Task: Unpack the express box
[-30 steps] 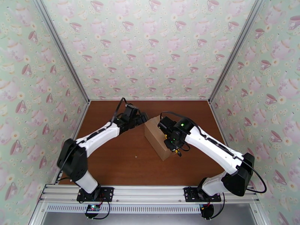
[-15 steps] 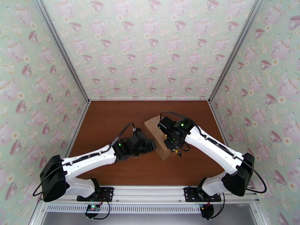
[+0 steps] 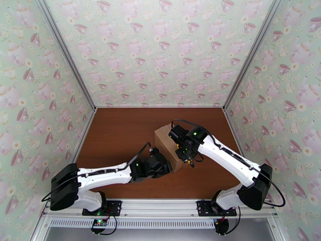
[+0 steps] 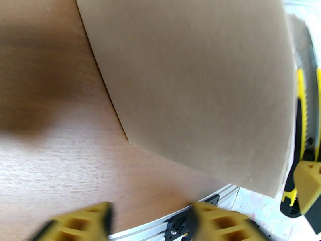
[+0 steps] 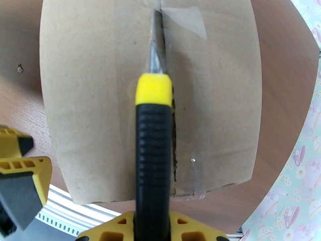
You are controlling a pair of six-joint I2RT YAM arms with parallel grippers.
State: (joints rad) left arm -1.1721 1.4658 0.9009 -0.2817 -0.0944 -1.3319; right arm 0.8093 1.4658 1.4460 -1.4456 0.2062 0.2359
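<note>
The express box (image 3: 164, 143) is a plain brown carton lying at an angle in the middle of the table. In the right wrist view its top (image 5: 96, 109) carries a clear tape strip along the centre seam. My right gripper (image 5: 151, 231) is shut on a utility knife (image 5: 154, 149) with a black ribbed handle and a yellow collar. The knife's blade tip sits in the seam. In the top view that gripper (image 3: 185, 154) hovers over the box's right part. My left gripper (image 3: 168, 167) is low at the box's near corner. Its yellow fingers (image 4: 76, 225) stand a little apart with nothing between them, just short of the box's side (image 4: 192, 85).
The brown wooden table (image 3: 116, 129) has free room to the left of and behind the box. Teacup-patterned walls close it in on three sides. An aluminium rail (image 3: 160, 207) carrying both arm bases runs along the near edge.
My left arm has swung from the box's far left side down to its near corner, and its jaws have narrowed. The right arm, knife and box have not moved.
</note>
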